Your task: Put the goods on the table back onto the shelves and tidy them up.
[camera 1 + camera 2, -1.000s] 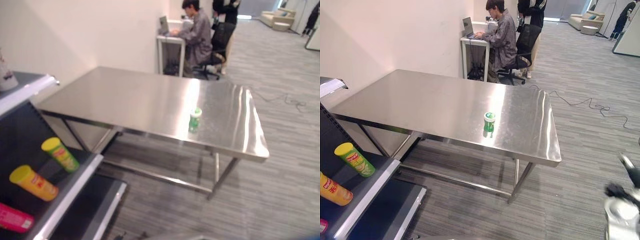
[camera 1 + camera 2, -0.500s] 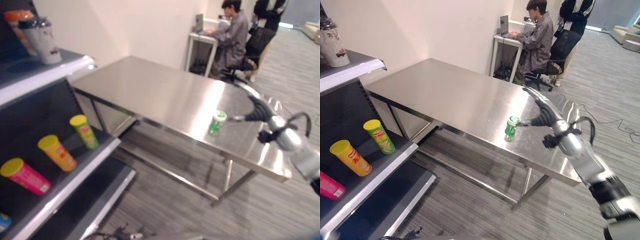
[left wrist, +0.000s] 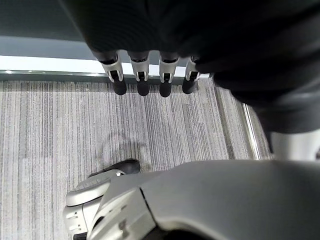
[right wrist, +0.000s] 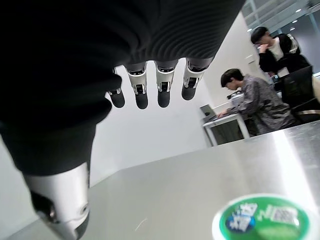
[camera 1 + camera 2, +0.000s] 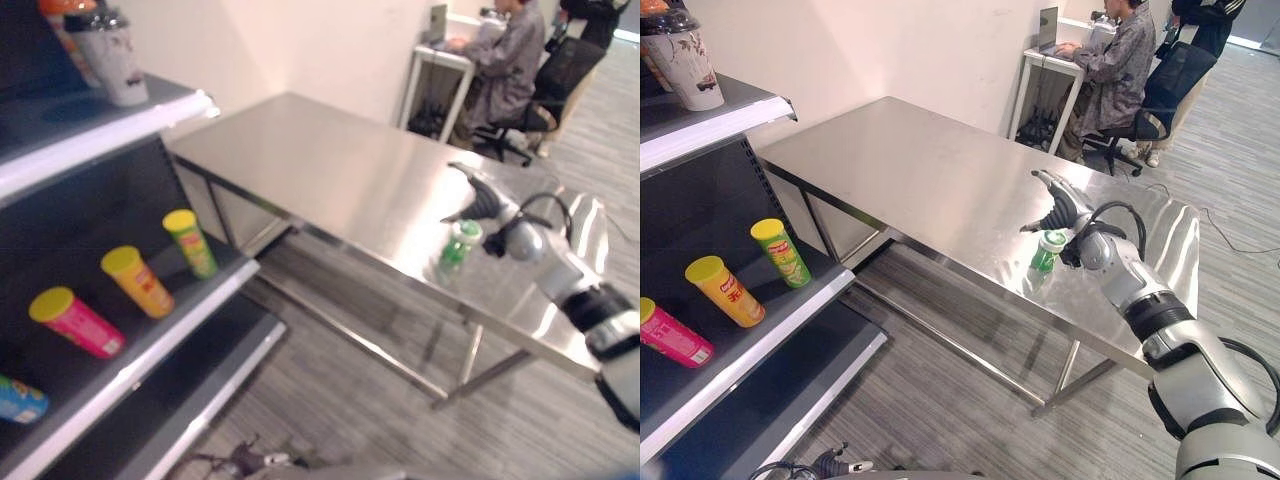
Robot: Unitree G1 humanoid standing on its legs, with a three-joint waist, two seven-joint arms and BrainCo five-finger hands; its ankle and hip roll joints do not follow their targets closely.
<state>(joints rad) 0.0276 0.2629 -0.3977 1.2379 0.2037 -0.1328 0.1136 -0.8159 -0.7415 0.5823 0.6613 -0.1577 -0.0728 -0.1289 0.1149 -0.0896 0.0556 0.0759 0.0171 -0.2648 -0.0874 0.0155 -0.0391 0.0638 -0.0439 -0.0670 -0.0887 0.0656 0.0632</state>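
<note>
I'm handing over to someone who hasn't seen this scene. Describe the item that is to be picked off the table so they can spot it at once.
Look at the long stainless-steel table against the white wall. Near its front edge, towards the right end, stands a small upright green can with a white-rimmed lid, just below the open right hand. It is the lone item on the table; the other cans stand on the dark shelf to the left.

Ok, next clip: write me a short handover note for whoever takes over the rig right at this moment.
Right hand: open, fingers straight, poised just above the green can, not gripping it.
Left hand: open, idle, hanging over the carpet.
The green can stands upright near the front edge of the steel table; it is the one item on it.
On the shelf: green, orange and pink tubes standing upright.
Left: grasp the can, shelve it, tidy the tubes.
</note>
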